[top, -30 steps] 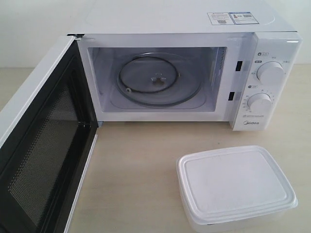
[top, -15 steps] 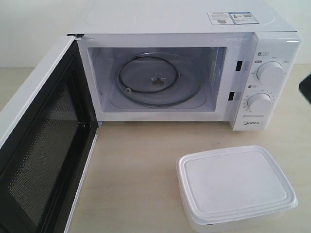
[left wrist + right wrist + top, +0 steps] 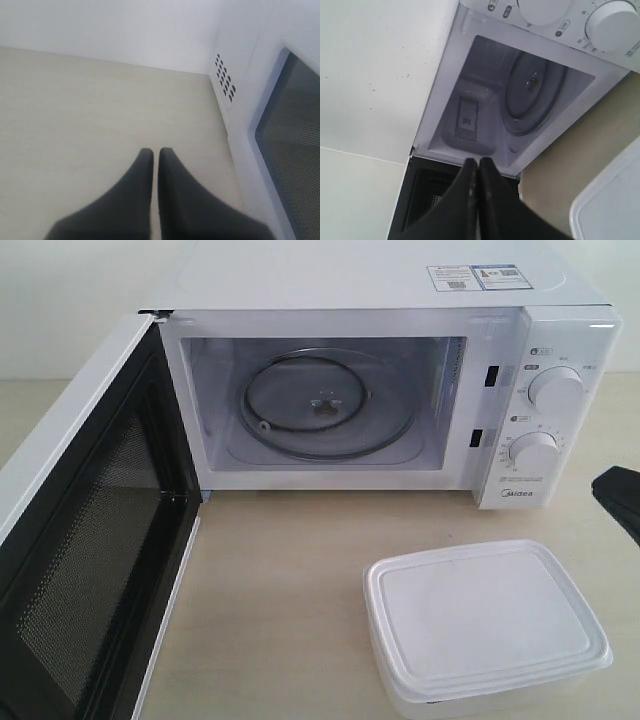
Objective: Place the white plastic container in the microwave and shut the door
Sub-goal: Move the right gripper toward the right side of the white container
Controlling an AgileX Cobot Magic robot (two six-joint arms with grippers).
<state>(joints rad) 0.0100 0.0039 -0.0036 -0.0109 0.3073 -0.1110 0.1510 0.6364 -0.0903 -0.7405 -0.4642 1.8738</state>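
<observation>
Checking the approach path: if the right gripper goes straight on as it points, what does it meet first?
Likely the microwave: the shut right gripper aims at the open cavity's hinge-side edge, beside the door. Depth is unclear. The white plastic container sits off that line.

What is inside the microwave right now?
Inside the microwave only the glass turntable shows; the white plastic container stands outside, in front. In the exterior view the cavity's ceiling is hidden.

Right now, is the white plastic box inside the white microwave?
No, the white rectangular plastic box sits on the pale table in front of the white boxy microwave.
</observation>
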